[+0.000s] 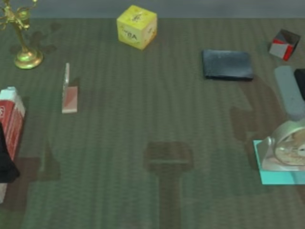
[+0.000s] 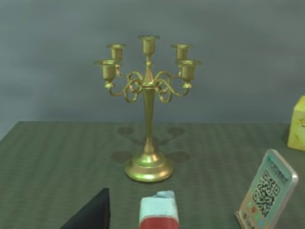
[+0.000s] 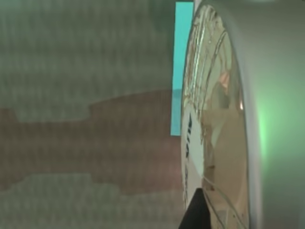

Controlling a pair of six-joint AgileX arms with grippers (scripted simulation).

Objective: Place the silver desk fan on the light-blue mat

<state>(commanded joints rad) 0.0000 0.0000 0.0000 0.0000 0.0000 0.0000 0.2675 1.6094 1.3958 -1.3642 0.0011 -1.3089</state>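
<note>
The silver desk fan [image 1: 290, 148] stands on the light-blue mat [image 1: 276, 177] at the table's right edge, partly cut off by the picture's border. In the right wrist view the fan [image 3: 214, 119] fills the picture very close up, with a strip of the mat [image 3: 182, 57] showing beside it. A dark part of my right gripper [image 3: 195, 214] lies against the fan's chrome rim. My right arm [image 1: 290, 90] reaches in from the right, just behind the fan. My left arm [image 1: 7, 162] is parked at the far left edge; a dark part of its gripper [image 2: 90, 217] shows low in the left wrist view.
A gold candelabra [image 1: 21, 33] stands at the back left, a yellow cube [image 1: 137, 26] at the back middle. A dark navy pad [image 1: 227, 64] and a red, grey and black cube [image 1: 284, 44] lie back right. A QR-code stand [image 1: 69, 90] and a red-and-white carton [image 1: 10, 124] are at the left.
</note>
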